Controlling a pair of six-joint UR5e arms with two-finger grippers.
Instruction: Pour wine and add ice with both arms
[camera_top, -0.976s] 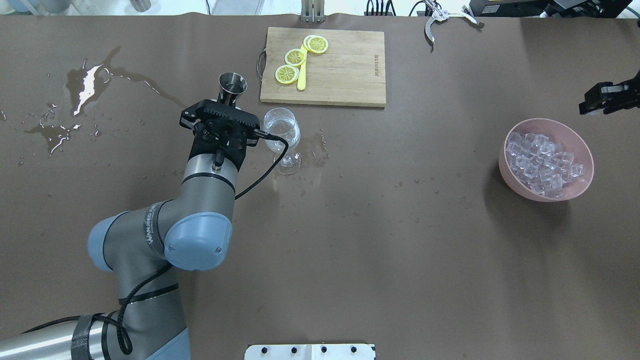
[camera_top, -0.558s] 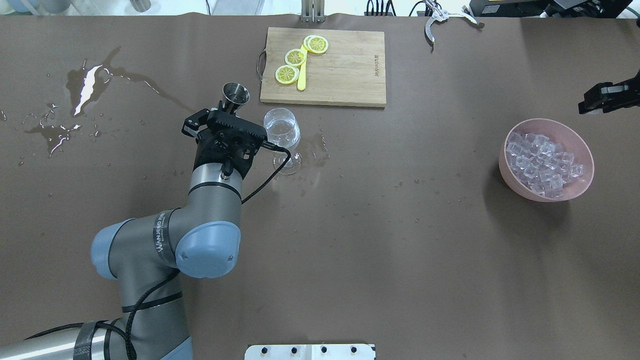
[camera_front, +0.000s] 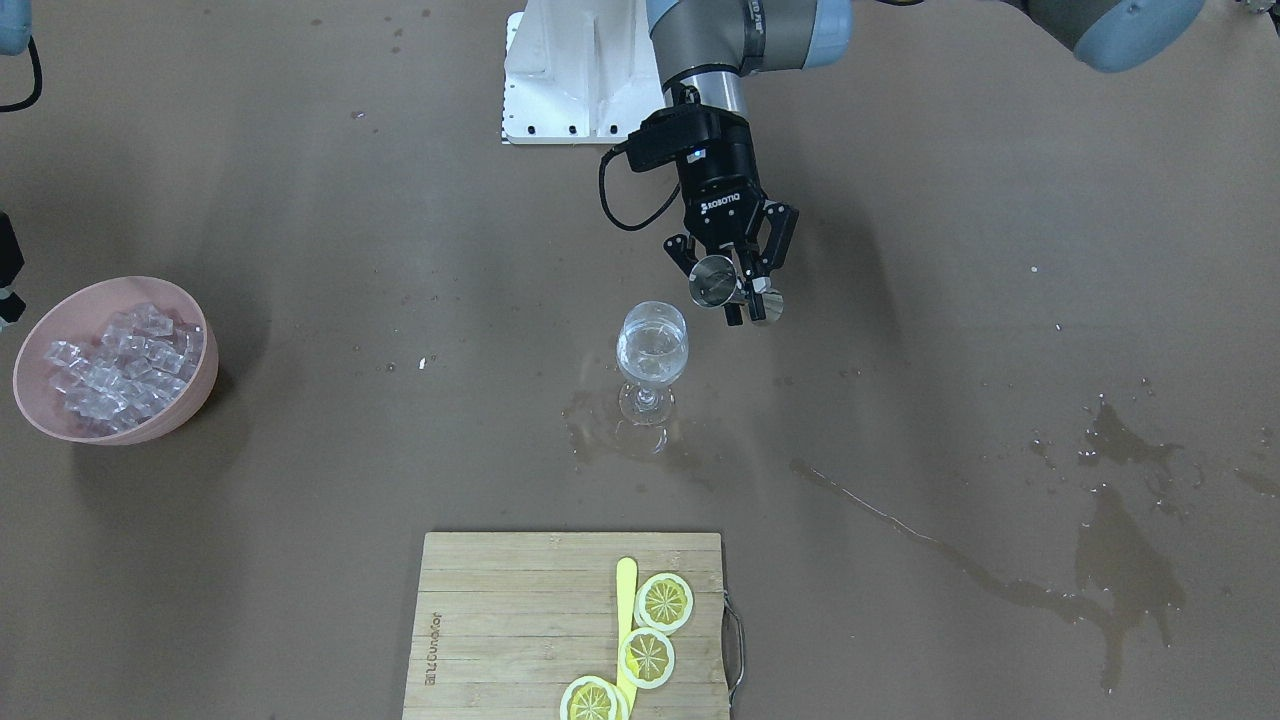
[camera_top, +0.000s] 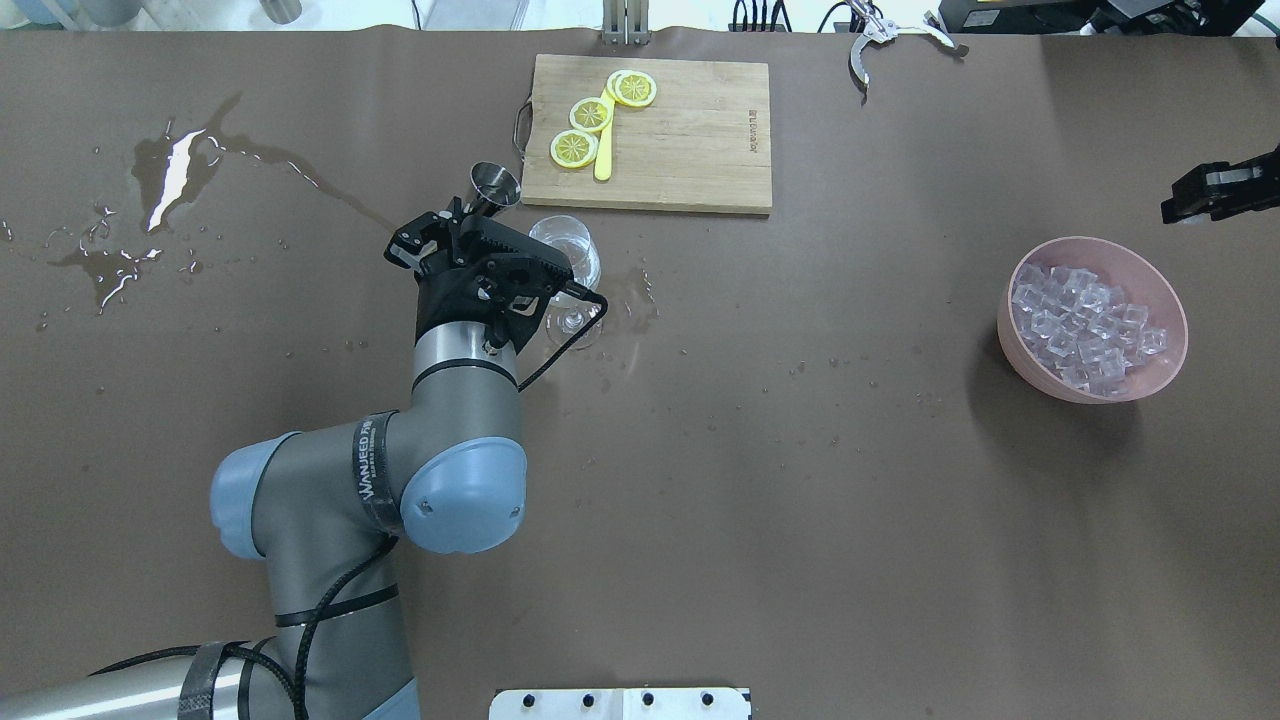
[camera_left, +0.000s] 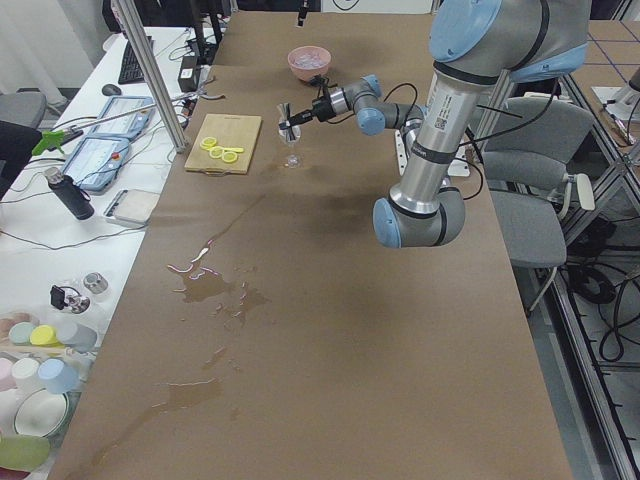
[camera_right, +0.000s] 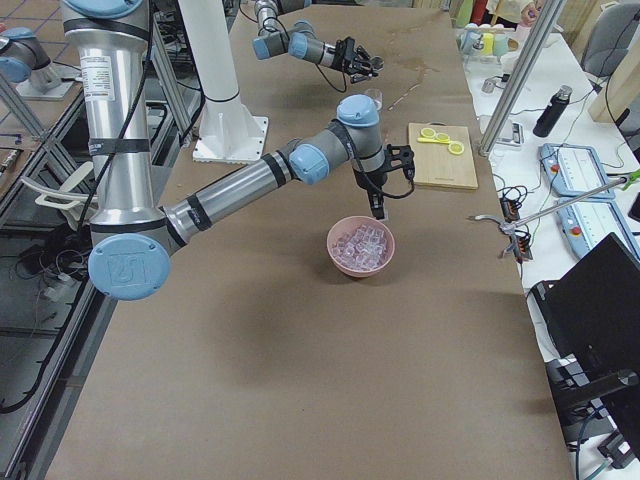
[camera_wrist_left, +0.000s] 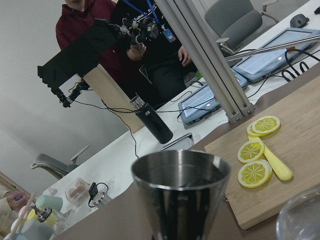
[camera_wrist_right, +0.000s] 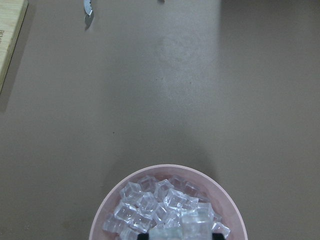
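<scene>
My left gripper (camera_front: 745, 295) is shut on a steel jigger (camera_front: 714, 281), held tilted just above and beside the rim of the wine glass (camera_front: 652, 345). From overhead the jigger (camera_top: 493, 183) sits just left of the glass (camera_top: 572, 250). The glass holds a little clear wine. A pink bowl (camera_top: 1004, 312) of ice cubes (camera_top: 1085, 325) stands far right. My right gripper (camera_right: 379, 210) hangs above the bowl (camera_wrist_right: 100, 220). In the right wrist view its fingertips (camera_wrist_right: 216, 232) seem closed on one ice cube (camera_wrist_right: 181, 226).
A wooden cutting board (camera_top: 690, 130) with lemon slices (camera_top: 590, 115) lies behind the glass. Puddles (camera_top: 170, 170) wet the table's left side, and a wet patch (camera_front: 640, 440) surrounds the glass foot. Metal tongs (camera_top: 865, 45) lie at the far edge.
My left arm has swung right, carrying the jigger closer to the glass rim and tilting it more. The right gripper has stayed above the bowl.
</scene>
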